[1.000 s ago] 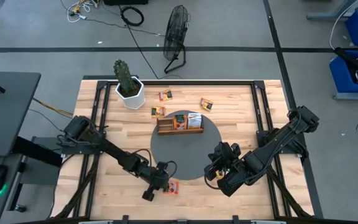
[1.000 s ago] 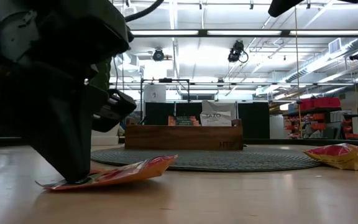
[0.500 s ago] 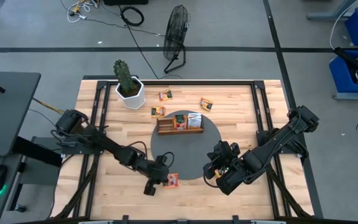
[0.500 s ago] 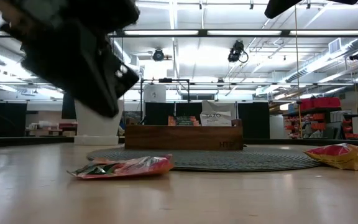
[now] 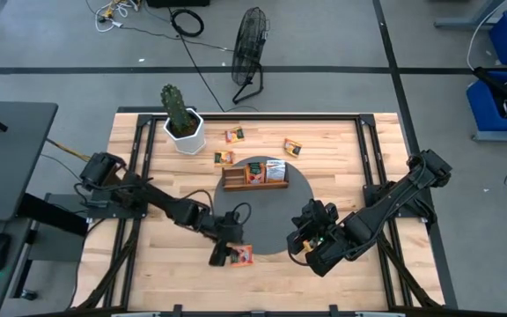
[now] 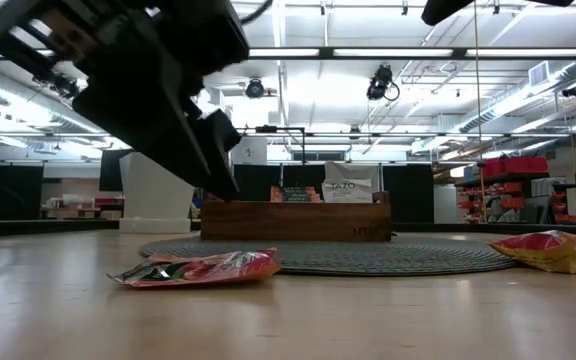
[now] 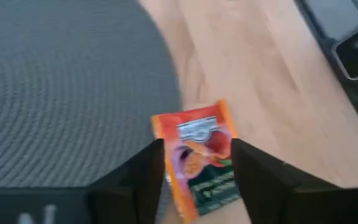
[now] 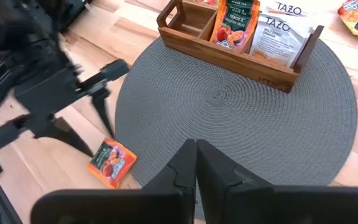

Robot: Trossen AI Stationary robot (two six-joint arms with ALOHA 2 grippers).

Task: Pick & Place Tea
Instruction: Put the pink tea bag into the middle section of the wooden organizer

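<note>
Orange-red paper fills the gap under the left tool [image 7: 194, 171]: a tea sachet [image 7: 201, 155] lies flat on the wooden surface [image 7: 278, 93], showing between the two spread fingers [image 7: 145, 177] with daylight on either side (nothing is gripped). Its label is printed but too blurred to read. In the low view the tool hangs clear above the sachet, which rests just off the edge of the round grey mat [image 5: 267, 216].

Further out from that tool, across the mat, the right tool [image 8: 196, 163] waits with its fingers pressed together, holding nothing. Beyond both, on the mat's far side, stands the wooden tray [image 8: 229, 53] with two sachets upright in its slots: a mostly orange one [image 8: 234, 22] and a white one [image 8: 278, 37] reading "TAZO". Past the tray, three more orange sachets [image 5: 234, 135] lie scattered on the bare wood, and a potted cactus [image 5: 181, 119] sits at the far corner.
</note>
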